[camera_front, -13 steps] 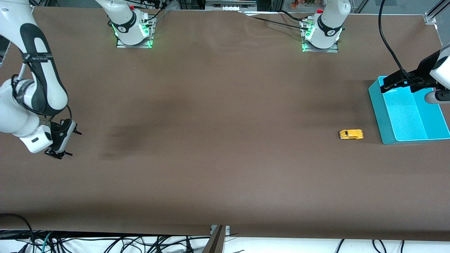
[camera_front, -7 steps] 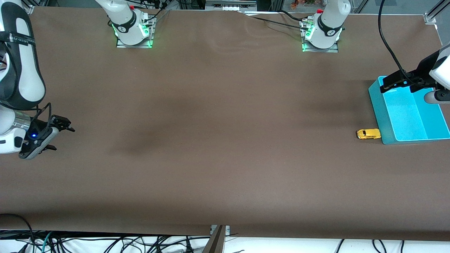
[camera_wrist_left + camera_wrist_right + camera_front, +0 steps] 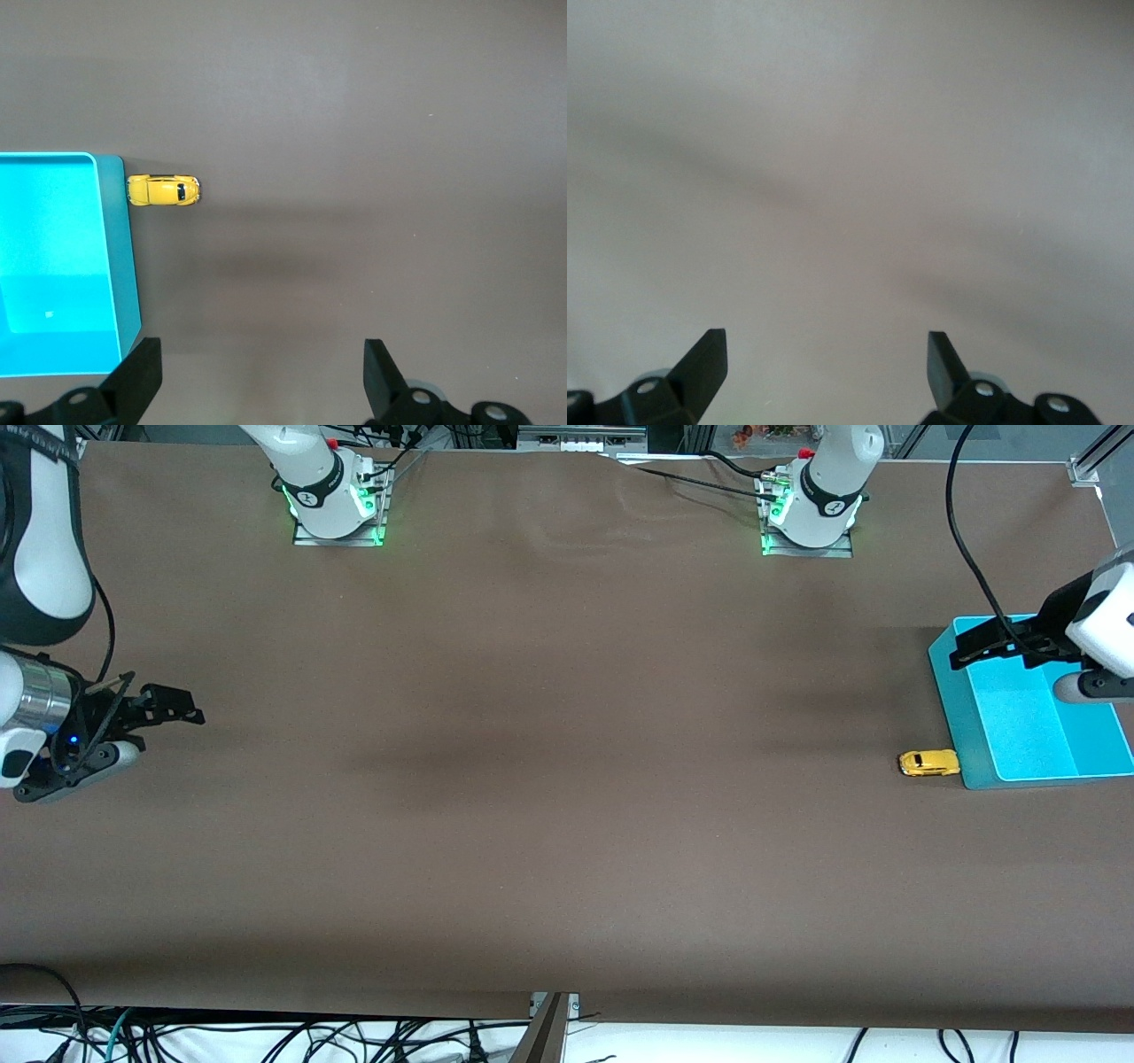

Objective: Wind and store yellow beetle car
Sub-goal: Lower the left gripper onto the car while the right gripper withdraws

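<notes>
The yellow beetle car (image 3: 928, 763) stands on the brown table, touching the outer wall of the turquoise bin (image 3: 973, 744) at the left arm's end. It also shows in the left wrist view (image 3: 163, 189) beside the bin (image 3: 113, 257). My left gripper (image 3: 961, 648) is open and empty, up over the bin's rim. My right gripper (image 3: 182, 708) is open and empty above bare table at the right arm's end. The right wrist view shows only bare table between its fingertips (image 3: 709, 352).
The two arm bases (image 3: 337, 505) (image 3: 808, 514) stand along the table's edge farthest from the front camera. Cables hang below the table's near edge (image 3: 354, 1036). A black cable (image 3: 970, 540) runs down to the left wrist.
The car rolled toward the bin and stopped against its wall. My right gripper drew back toward the right arm's end and rose. My left gripper shifted slightly over the bin.
</notes>
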{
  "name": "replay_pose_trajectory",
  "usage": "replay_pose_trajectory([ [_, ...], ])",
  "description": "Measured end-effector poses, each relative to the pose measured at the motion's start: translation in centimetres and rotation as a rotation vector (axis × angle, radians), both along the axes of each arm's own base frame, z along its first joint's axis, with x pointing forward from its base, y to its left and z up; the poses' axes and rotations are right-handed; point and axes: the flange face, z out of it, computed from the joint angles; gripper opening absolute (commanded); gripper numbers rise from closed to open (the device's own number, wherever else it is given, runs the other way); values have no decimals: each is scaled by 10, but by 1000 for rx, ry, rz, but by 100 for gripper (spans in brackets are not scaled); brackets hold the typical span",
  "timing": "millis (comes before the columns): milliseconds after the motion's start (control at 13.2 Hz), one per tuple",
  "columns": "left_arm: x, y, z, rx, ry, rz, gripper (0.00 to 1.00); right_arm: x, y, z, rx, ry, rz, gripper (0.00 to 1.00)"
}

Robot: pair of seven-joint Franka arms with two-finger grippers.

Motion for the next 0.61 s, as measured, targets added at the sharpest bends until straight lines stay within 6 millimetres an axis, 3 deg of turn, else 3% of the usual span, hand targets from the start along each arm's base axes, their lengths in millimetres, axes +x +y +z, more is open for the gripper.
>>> replay_pose_trajectory([
  [304, 6, 13, -99, 3, 30, 31, 100, -24, 20, 43, -40, 33, -138, 100],
  [608, 4, 40, -148, 52, -17, -9, 100, -28, 16, 55, -72, 9, -148, 100],
])
